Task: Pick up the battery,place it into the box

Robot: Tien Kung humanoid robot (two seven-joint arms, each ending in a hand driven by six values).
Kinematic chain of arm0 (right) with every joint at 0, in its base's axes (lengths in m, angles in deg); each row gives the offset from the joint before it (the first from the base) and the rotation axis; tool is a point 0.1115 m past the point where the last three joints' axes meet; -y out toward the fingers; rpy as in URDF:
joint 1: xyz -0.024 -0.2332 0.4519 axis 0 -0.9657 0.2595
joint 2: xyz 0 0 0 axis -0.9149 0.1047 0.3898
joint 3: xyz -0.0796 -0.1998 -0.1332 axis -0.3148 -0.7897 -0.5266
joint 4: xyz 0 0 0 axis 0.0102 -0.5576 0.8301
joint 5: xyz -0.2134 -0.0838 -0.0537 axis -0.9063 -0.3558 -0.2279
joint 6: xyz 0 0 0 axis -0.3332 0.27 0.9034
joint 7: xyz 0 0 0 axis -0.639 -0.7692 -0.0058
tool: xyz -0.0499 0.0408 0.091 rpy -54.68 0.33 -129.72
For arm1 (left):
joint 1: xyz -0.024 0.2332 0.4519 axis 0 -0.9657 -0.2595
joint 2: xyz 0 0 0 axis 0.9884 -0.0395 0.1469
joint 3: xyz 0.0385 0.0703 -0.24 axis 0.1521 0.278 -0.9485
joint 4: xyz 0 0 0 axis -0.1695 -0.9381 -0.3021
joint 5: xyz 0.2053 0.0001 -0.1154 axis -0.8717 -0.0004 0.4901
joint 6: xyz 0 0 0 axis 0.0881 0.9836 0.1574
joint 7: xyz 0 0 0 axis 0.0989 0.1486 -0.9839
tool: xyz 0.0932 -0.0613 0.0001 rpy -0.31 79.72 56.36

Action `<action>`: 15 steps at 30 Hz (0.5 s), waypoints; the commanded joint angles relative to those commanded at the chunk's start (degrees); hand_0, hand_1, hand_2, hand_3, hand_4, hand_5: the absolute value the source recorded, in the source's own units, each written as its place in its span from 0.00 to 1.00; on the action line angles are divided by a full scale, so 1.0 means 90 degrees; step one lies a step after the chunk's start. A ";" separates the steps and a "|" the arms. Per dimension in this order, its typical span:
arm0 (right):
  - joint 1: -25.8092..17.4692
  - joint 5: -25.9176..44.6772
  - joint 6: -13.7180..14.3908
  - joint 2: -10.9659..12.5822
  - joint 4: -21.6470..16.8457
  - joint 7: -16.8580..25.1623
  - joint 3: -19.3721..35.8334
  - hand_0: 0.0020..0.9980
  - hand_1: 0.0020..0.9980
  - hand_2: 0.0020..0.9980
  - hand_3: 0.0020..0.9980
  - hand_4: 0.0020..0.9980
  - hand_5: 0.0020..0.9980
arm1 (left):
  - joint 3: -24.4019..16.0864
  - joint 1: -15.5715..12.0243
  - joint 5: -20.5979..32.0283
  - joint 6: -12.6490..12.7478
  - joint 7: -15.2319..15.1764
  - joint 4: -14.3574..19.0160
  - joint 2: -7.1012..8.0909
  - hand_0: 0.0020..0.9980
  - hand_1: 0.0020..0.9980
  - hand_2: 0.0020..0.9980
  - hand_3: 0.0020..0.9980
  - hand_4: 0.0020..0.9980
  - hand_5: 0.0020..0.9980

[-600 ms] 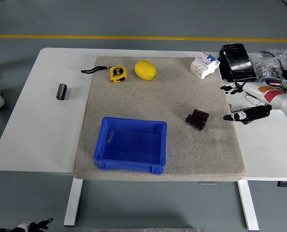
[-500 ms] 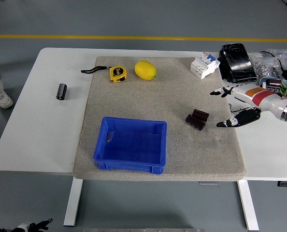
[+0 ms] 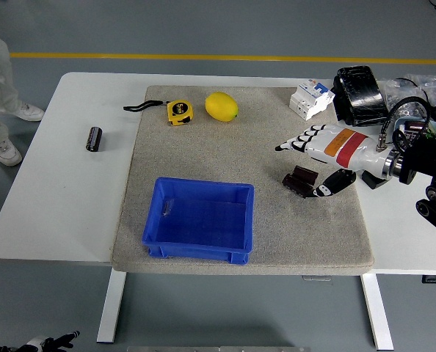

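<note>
Lower centre, the blue plastic box (image 3: 198, 221) sits empty on the grey felt mat (image 3: 241, 132). At centre right, the dark blocky battery (image 3: 299, 180) lies on the mat under the right hand (image 3: 322, 158), fingers spread, holding nothing.

One high head view from the robot's side, angled down over the whole table (image 3: 64, 198).

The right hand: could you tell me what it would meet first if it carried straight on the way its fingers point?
The right hand points left across the mat; its open fingers pass above the dark battery pack. Nothing lies in that line, though height is unclear.
</note>
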 joint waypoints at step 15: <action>0.0410 -0.0309 0.0933 -0.0277 0.0779 0.0203 -0.1187 0.83 0.81 0.85 0.88 0.81 0.15 | -0.0055 0.0025 -0.0068 -0.0010 0.0028 0.0013 0.0013 0.76 0.74 0.80 0.65 0.72 0.65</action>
